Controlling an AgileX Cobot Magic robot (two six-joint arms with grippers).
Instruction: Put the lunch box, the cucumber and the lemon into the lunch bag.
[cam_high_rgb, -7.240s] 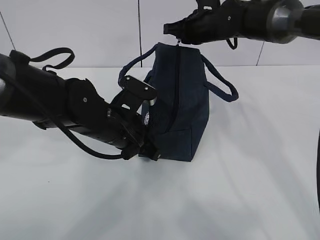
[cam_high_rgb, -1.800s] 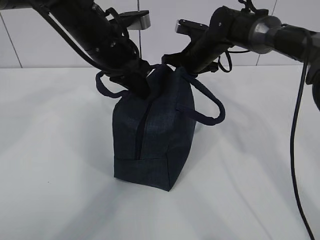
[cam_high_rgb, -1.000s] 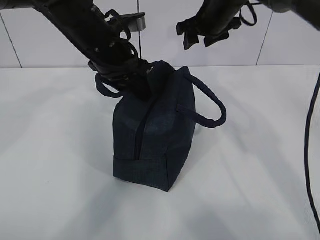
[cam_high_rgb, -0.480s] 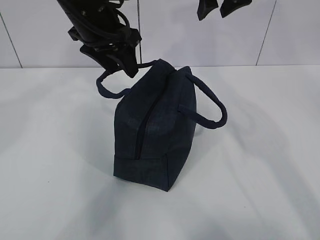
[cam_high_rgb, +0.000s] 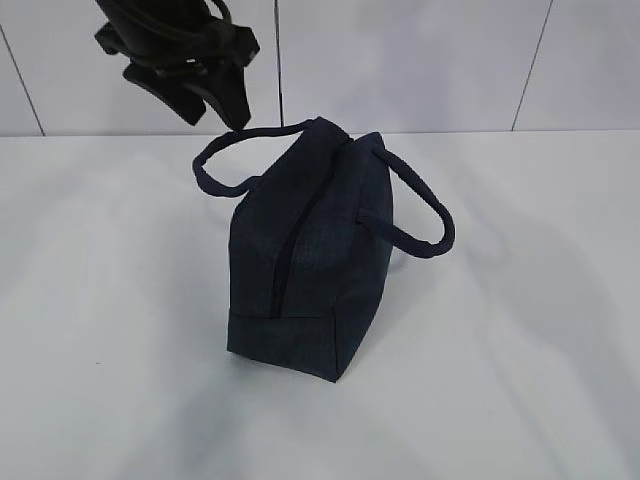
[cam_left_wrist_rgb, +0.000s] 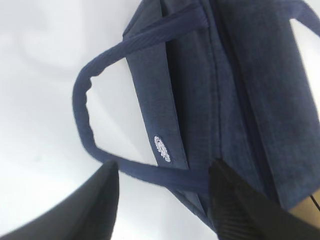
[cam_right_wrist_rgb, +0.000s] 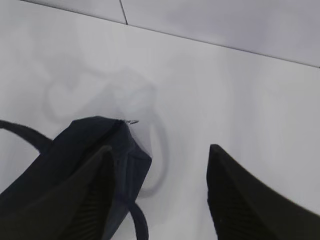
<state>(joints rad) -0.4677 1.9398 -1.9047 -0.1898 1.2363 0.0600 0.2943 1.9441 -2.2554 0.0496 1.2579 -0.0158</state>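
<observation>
The dark navy lunch bag (cam_high_rgb: 315, 255) stands upright in the middle of the white table, its zipper shut along the top and down the near end, one loop handle out to each side. It also shows in the left wrist view (cam_left_wrist_rgb: 235, 95) and the right wrist view (cam_right_wrist_rgb: 65, 160). My left gripper (cam_high_rgb: 212, 100) is open and empty, raised above the bag's left handle (cam_high_rgb: 215, 160); in the left wrist view the gripper (cam_left_wrist_rgb: 162, 172) hangs over that handle. My right gripper (cam_right_wrist_rgb: 160, 155) is open and empty, high over the bag's far end, and out of the exterior view. The metal ring pull (cam_right_wrist_rgb: 132, 121) sits at the bag's far tip. The lunch box, cucumber and lemon are out of view.
The white table (cam_high_rgb: 520, 330) runs around the bag on all sides. A white tiled wall (cam_high_rgb: 420, 60) stands behind it.
Both grippers have let go of the bag and risen. The left one has moved up and left, off the handle. The right one has left the exterior view at the top.
</observation>
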